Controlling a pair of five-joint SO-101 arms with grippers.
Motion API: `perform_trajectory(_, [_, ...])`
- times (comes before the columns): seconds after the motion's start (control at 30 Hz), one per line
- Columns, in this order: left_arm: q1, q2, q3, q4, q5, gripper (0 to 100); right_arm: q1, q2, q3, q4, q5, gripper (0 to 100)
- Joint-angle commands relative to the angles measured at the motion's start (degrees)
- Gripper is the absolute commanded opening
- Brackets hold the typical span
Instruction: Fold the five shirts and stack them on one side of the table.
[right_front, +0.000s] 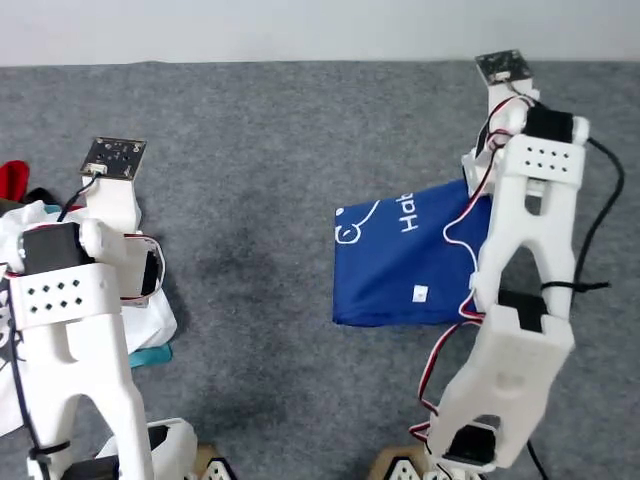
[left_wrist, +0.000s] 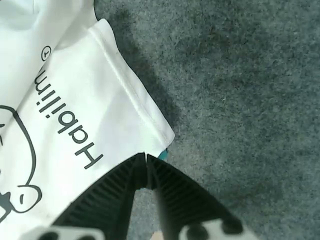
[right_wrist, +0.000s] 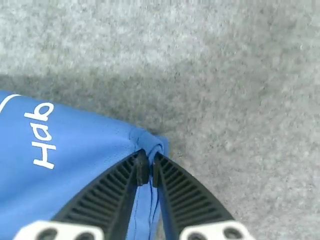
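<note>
At the counter's left edge the soft white shirt (right_front: 152, 318) lies rumpled over a teal shirt (right_front: 152, 355), partly hidden by the arm. The ribbed black left tool (left_wrist: 146, 164) hovers shut near its stitched hem. On the fuzzy grey counter (right_front: 260, 150), the smooth blue shirt (right_front: 400, 270) lies folded rectangular, with the right tool (right_wrist: 148, 167) clamped on its corner.

The grey, felt-like desk (right_front: 250, 180) carries a folded blue shirt (right_front: 400, 270) lying flat, right of centre. At its left edge a white shirt (right_front: 155, 318) lies over a teal shirt (right_front: 152, 355), with red cloth (right_front: 12, 180) beside them
</note>
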Motion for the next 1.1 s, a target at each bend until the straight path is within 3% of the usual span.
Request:
perform_trajectory(0.0, [0.3, -1.7, -0.1, 1.4, 0.1, 0, 1.3, 0.7, -3.9, 0.3, 0.4, 1.7])
perform_trajectory(0.27, [0.3, -1.7, -0.1, 1.4, 0.1, 0, -0.7, -1.8, -8.9, 12.4, 0.1, 23.6])
perform_trajectory(0.37, [0.3, -1.7, -0.1, 1.4, 0.1, 0, -3.5, -4.2, -10.5, 16.8, 0.4, 18.6])
perform_trajectory(0.5, [0.3, -1.7, -0.1, 1.4, 0.1, 0, -5.1, -8.1, -6.9, 16.9, 0.2, 0.9])
perform_trajectory(0.87, [0.3, -1.7, -0.1, 1.4, 0.1, 0, -0.8, -14.6, 21.0, 16.3, 1.1, 0.9])
perform_trajectory(1.07, [0.3, -1.7, -0.1, 1.4, 0.2, 0, 5.6, -14.5, 36.3, 8.3, 5.9, 0.9])
